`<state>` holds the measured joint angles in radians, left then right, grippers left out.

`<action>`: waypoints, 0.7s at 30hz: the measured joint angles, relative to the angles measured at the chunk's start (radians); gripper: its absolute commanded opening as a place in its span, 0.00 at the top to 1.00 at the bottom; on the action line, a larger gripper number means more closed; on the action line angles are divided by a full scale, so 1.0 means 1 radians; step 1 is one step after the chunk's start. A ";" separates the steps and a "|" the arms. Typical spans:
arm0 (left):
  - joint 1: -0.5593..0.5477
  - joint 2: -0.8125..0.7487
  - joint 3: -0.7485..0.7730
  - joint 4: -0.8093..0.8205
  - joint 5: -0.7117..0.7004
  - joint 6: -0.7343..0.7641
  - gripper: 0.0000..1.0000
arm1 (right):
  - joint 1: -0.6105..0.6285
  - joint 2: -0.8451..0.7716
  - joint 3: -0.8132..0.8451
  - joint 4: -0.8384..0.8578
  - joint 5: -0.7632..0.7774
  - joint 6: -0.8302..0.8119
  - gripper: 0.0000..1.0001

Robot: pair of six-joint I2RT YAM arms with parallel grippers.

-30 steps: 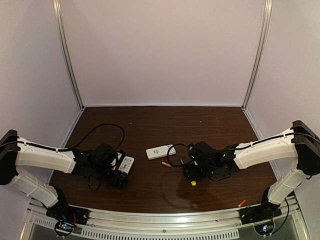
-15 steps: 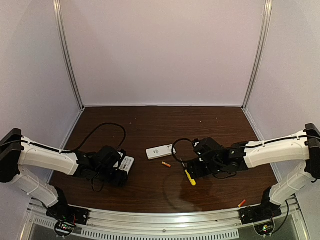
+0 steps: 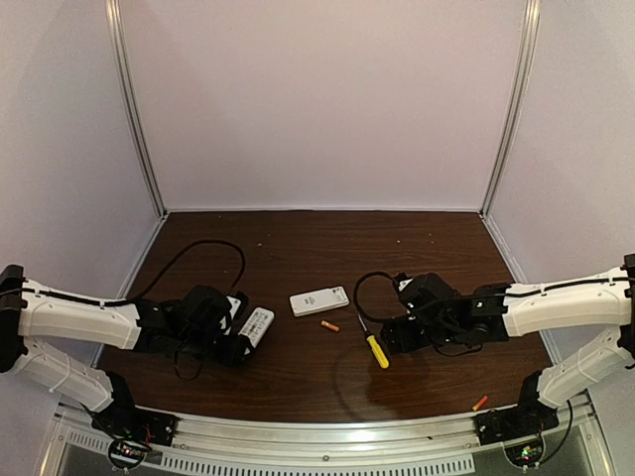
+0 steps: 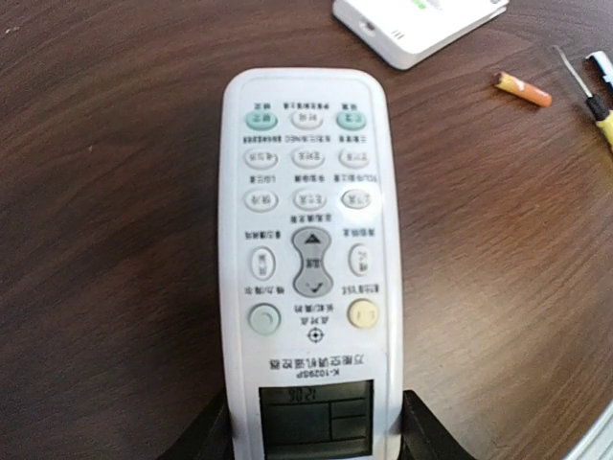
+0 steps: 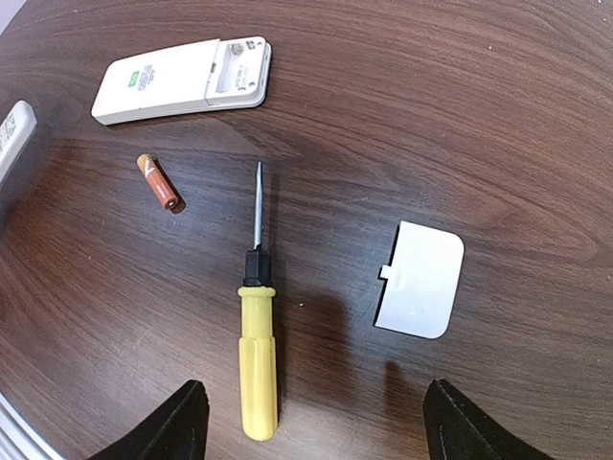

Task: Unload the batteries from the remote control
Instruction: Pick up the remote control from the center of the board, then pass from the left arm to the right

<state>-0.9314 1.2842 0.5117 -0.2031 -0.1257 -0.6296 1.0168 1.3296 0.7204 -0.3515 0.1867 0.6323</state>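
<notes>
One end of a long white plastic remote control (image 4: pixel 306 220), buttons-up, sat clamped in the left gripper (image 4: pixel 314 436), bottom centre; flipping it could slip that hold; right gripper (image 5: pixel 316 431) spread wide.

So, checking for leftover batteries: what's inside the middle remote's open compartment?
The compartment shows only bare white plastic, nothing orange; corners under its rim are hidden.

walls: plain pale lilac, 3 sides | corner posts: metal | worktop (image 3: pixel 298 387): dark wood-grain, glossy | front rail (image 3: pixel 327 436): alu
</notes>
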 measured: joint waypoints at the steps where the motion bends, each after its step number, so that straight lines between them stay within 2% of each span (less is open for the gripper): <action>1: 0.000 -0.013 0.000 0.000 0.010 0.003 0.65 | 0.000 -0.005 -0.002 -0.001 0.002 0.000 0.22; 9: 0.000 -0.088 0.011 -0.017 0.188 0.062 0.64 | 0.000 -0.083 -0.009 -0.010 0.013 -0.045 0.22; 21: 0.005 -0.171 0.152 -0.061 0.500 0.093 0.64 | 0.000 -0.301 -0.040 -0.004 0.010 -0.263 0.19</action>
<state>-0.9264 1.1137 0.6640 -0.2642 0.3744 -0.5369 1.0168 1.0283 0.6800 -0.3557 0.1970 0.3691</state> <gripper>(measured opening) 0.508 0.805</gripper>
